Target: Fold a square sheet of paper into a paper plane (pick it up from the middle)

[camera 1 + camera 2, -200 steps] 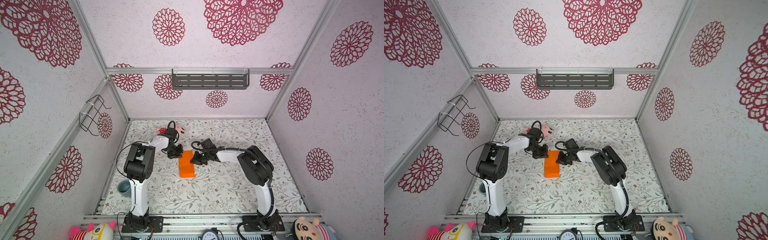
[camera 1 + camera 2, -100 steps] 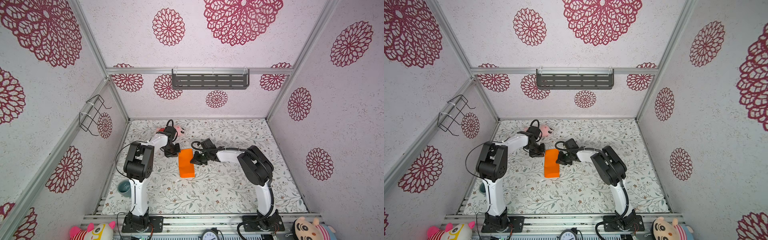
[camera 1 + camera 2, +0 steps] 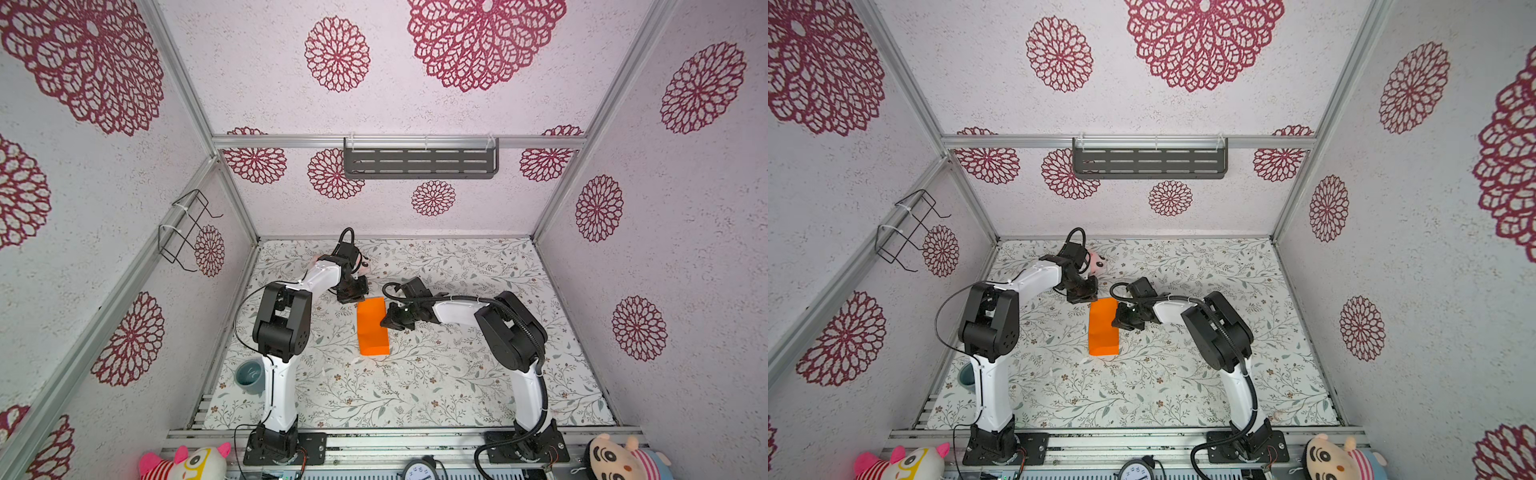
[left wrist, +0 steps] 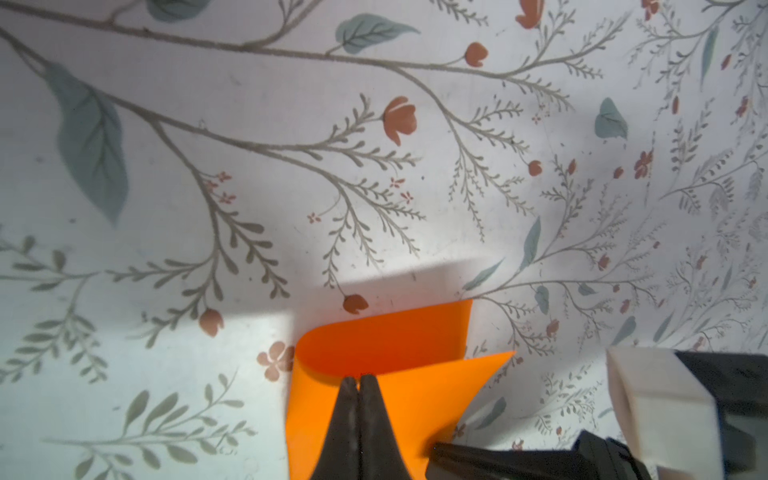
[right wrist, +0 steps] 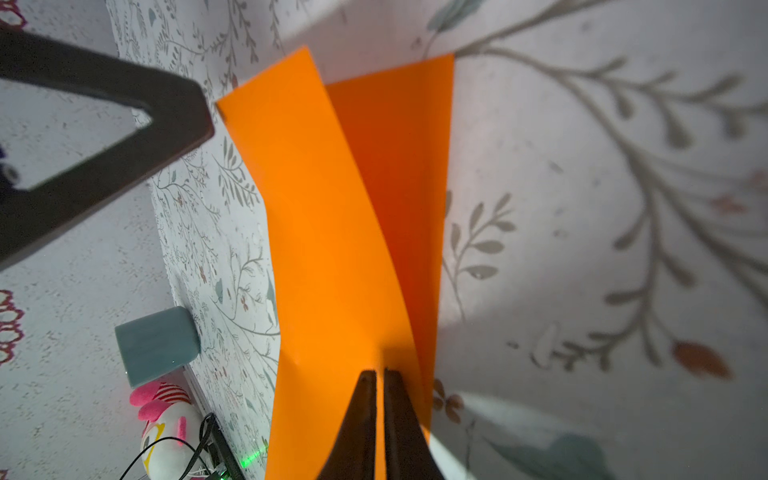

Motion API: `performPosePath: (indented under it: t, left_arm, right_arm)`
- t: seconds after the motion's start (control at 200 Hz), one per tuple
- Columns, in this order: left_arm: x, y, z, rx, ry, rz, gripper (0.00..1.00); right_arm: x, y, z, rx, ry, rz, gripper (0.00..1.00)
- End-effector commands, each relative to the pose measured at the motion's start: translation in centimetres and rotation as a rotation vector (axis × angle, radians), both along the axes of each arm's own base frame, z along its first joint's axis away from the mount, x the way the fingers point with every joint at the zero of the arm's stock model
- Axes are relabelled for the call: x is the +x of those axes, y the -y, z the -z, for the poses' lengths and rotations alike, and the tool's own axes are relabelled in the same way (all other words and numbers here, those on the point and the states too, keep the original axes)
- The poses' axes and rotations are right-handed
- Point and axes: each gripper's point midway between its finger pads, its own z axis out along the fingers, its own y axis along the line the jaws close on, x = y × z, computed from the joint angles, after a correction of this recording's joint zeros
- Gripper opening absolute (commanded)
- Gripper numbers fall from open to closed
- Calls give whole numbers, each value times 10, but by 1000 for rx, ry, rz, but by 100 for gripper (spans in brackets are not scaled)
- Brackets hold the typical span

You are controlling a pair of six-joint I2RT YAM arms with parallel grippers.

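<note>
The square sheet of paper (image 3: 372, 328) lies doubled over near the pink plush toy (image 3: 1098, 259). My left gripper (image 4: 357, 379), fingers together, moves just above the end nearest the toy; my right gripper (image 5: 379, 372) presses down on the upper flap farther from it.

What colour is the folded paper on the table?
Plain bright orange, no print. The square sheet of paper shows best in the right wrist view.
</note>
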Motion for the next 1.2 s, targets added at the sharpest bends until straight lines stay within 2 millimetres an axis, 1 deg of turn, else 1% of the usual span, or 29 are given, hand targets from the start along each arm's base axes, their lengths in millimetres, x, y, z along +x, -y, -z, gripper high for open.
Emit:
performPosePath:
  t: [0.0, 0.235, 0.395, 0.455, 0.53, 0.625, 0.685, 0.766, 0.791, 0.801, 0.806, 0.846, 0.951, 1.036, 1.101, 1.196]
  left_arm:
    - [-5, -9, 15, 62, -44, 8, 2]
    - [-8, -17, 25, 110, -74, 16, 2]
    - [-10, -37, 33, 216, -90, 1, 2]
    - [-10, -45, 30, 261, -86, -3, 2]
    - [-10, -47, 18, 264, -67, -4, 2]
    - [-11, -36, -8, 197, -19, -5, 3]
    - [-15, -27, -23, 138, 9, -6, 3]
    - [-27, -10, -40, 28, 26, -11, 3]
    - [-33, -5, -35, 4, 10, -12, 3]
    - [-33, -3, -46, -16, 33, -13, 3]
    - [-34, -2, -47, -23, 34, -14, 3]
    - [-43, 5, -49, -60, 27, -18, 3]
    - [-70, 17, -39, -111, -31, -18, 3]
    - [-91, 21, -28, -105, -84, -6, 3]
    - [-106, 22, -18, -94, -123, 1, 3]
    - [-120, 15, -6, -50, -165, -3, 3]
  right_arm:
    - [-36, 56, 74, -296, -143, 44, 12]
    - [-35, 56, 73, -297, -141, 45, 12]
    - [-36, 58, 74, -304, -142, 46, 12]
    - [-36, 59, 74, -309, -140, 48, 12]
    - [-36, 58, 74, -307, -140, 49, 12]
    - [-36, 59, 74, -309, -139, 50, 12]
    - [-35, 58, 74, -308, -137, 49, 12]
    - [-36, 58, 74, -306, -137, 49, 12]
    - [-35, 58, 74, -305, -136, 51, 12]
    - [-35, 57, 73, -303, -136, 50, 12]
    - [-36, 58, 73, -304, -137, 50, 12]
    - [-36, 58, 75, -305, -140, 51, 12]
    - [-36, 58, 75, -302, -138, 53, 12]
    - [-37, 59, 76, -304, -139, 53, 11]
    - [-37, 59, 76, -305, -140, 51, 12]
    - [-37, 59, 77, -305, -138, 50, 11]
